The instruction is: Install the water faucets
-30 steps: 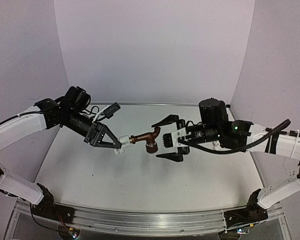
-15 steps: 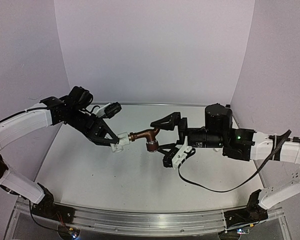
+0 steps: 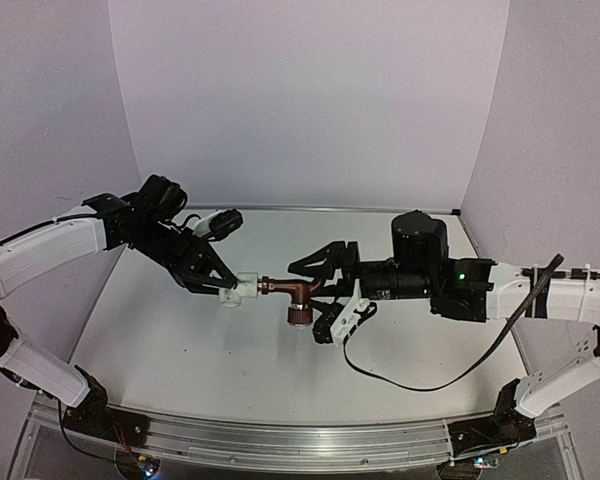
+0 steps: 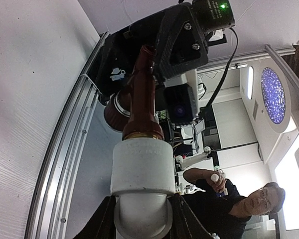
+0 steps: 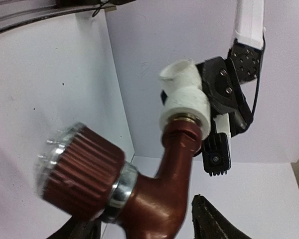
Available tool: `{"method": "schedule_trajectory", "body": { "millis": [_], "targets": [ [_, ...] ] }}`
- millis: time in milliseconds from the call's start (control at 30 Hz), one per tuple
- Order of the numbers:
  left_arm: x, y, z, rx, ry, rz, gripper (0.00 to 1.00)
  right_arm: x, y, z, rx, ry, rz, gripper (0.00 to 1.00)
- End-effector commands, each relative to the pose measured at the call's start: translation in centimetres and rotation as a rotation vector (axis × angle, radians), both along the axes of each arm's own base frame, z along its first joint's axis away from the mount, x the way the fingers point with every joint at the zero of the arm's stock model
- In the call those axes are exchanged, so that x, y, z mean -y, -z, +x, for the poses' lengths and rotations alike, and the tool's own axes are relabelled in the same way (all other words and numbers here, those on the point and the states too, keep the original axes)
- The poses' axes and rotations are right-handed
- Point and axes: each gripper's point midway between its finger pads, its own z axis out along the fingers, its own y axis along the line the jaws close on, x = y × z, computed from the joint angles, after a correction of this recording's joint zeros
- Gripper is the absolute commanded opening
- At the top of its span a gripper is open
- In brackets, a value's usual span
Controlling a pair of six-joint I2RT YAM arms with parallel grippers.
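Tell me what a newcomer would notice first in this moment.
Held in mid-air over the middle of the table, a reddish-brown faucet joined to a white pipe fitting bridges the two arms. The left pincer is clamped on the fitting. The right pincer straddles the faucet body, with a small gap showing beside one finger in its wrist view.

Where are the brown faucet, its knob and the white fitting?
brown faucet [image 5: 162, 196], right wrist view, its bent body.
knob [image 5: 77, 167], right wrist view, its ribbed side.
white fitting [image 4: 142, 167], left wrist view, its collar.
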Motion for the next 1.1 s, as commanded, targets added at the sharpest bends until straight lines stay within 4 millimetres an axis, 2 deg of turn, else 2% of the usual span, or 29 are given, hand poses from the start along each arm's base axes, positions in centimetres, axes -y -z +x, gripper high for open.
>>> {"method": "schedule_trajectory", "body": {
  "millis": [0, 67, 167, 233, 300, 467, 500, 633, 667, 733, 800, 867, 933, 967, 1067],
  "targets": [
    [0.6, -1.5, 0.8, 0.198, -0.023, -0.051, 0.0, -1.0, -5.2, -1.6, -0.261, -0.039, 0.107, 0.5],
    [0.8, -1.3, 1.6, 0.235, -0.047, -0.033, 0.0, -1.2, -5.4, -2.0, -0.375, -0.04, 0.092, 0.4],
    [1.3, -1.6, 2.4, 0.243, -0.053, -0.029, 0.0, -1.3, -5.1, -2.1, -0.523, -0.02, 0.088, 0.32],
    [1.6, -1.5, 3.1, 0.257, -0.069, -0.016, 0.0, -1.5, -4.9, -2.0, -0.61, 0.004, 0.084, 0.19],
    [1.8, -1.5, 3.8, 0.29, -0.093, 0.001, 0.0, -1.6, -4.7, -2.0, -0.719, 0.025, 0.082, 0.11],
    [1.0, -1.1, 6.6, 0.558, -0.234, 0.076, 0.0, -2.5, -3.8, -2.3, -1.098, 0.063, 0.072, 0.0],
    [0.8, -0.9, 7.4, 0.619, -0.27, 0.099, 0.0, -2.8, -3.7, -2.4, -1.203, 0.065, 0.063, 0.0],
    [-0.3, -2.6, 9.7, 1.005, -0.41, 0.092, 0.0, -4.0, -4.5, -0.8, -1.623, 0.079, 0.046, 0.0],
    [-0.5, -2.5, 9.8, 1.08, -0.421, 0.08, 0.0, -4.1, -5.1, -0.5, -1.744, 0.061, 0.021, 0.0],
    [-1.4, -3.9, 9.7, 1.312, -0.449, 0.018, 0.0, -3.8, -6.1, 0.2, -1.926, 0.018, -0.039, 0.0],
    [-1.8, -3.3, 9.1, 1.47, -0.423, -0.005, 0.0, -3.8, -7.2, 0.9, -2.116, -0.008, -0.111, 0.0],
    [-2.1, -3.7, 9.0, 1.559, -0.414, -0.018, 0.0, -3.8, -7.7, 1.4, -2.279, -0.01, -0.219, 0.0],
    [-2.0, -4.1, 8.9, 1.569, -0.41, -0.027, 0.0, -4.0, -7.4, 2.2, -2.414, 0.019, -0.316, 0.01],
    [-2.0, -4.1, 8.9, 1.556, -0.413, -0.027, 0.0, -4.0, -7.4, 2.4, -2.479, 0.044, -0.35, 0.08],
    [-2.2, -3.9, 9.5, 1.453, -0.478, 0.007, 0.0, -3.7, -7.3, 2.9, -2.528, 0.081, -0.327, 0.48]
  ]
}}
